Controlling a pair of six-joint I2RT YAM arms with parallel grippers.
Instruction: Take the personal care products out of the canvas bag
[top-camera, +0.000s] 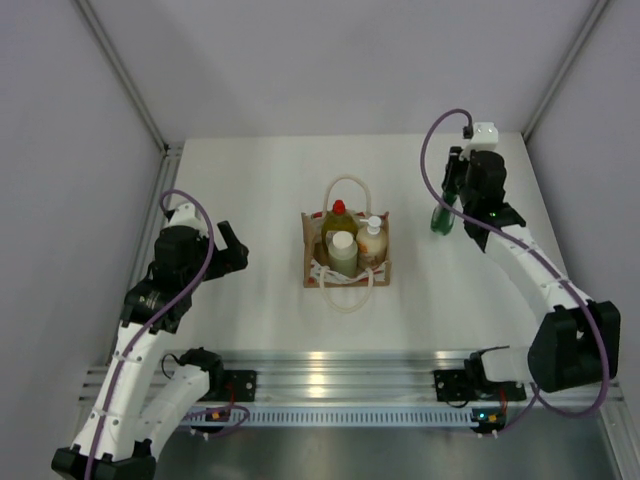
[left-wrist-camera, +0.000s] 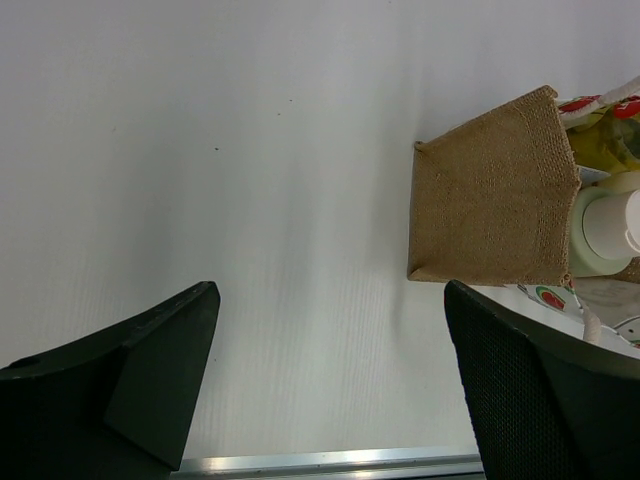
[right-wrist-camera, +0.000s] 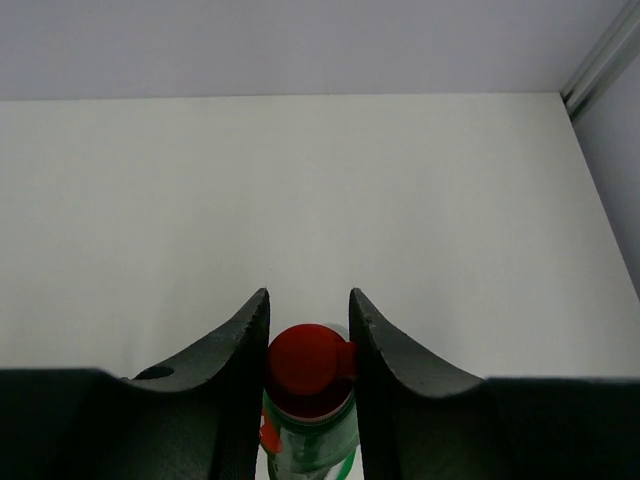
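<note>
The canvas bag stands upright mid-table; the left wrist view shows its tan side. Inside stand the yellow bottle with red cap, the cream pump bottle and the pale green bottle with white cap. My right gripper is at the back right, well clear of the bag, shut on the red cap of the dark green bottle, which hangs upright below it. I cannot tell whether it touches the table. My left gripper is open and empty, well above the table left of the bag.
An aluminium rail runs along the near edge and also shows in the left wrist view. Grey walls with metal frame posts close the table at the back and both sides. The white tabletop lies bare around the bag.
</note>
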